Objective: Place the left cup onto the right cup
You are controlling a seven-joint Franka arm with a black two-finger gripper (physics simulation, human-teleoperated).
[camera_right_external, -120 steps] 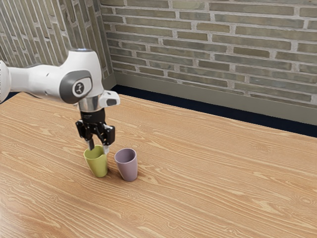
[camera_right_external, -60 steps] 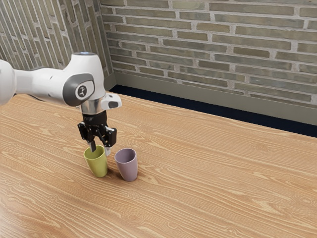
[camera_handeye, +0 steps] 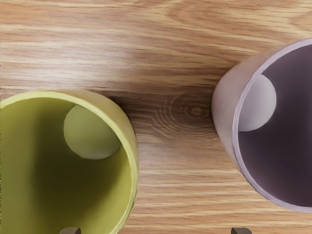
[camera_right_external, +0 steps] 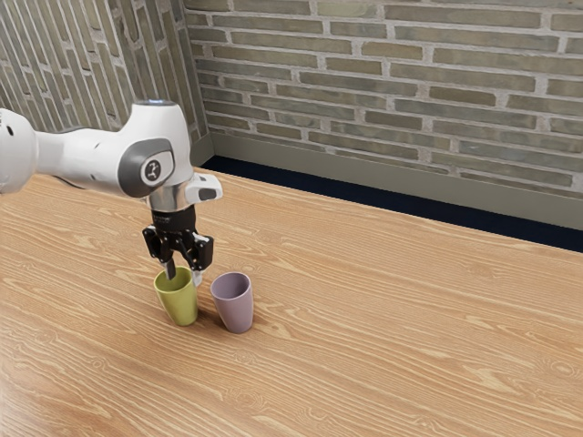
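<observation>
Green cup [camera_right_external: 178, 297]: standing on the counter [camera_right_external: 392, 355] directly beneath the end effector [camera_right_external: 183, 272], not lifting yet.
End effector: staying open, straddling the rim, barely shifting.
Purple cup [camera_right_external: 233, 302]: waiting beside it.
Meaning: closing is probably coming next.

Setting: a plain indoor robot test room, simulator-rendered. Indicators: a grey-brown brick rear wall [camera_right_external: 392, 82] with a pale skirting board [camera_right_external: 392, 168], a side wall [camera_right_external: 82, 55] of narrow bricks, a dark blue floor strip [camera_right_external: 383, 198], and a large wood-grain table [camera_right_external: 410, 346] carrying a white arm [camera_right_external: 91, 157].
</observation>
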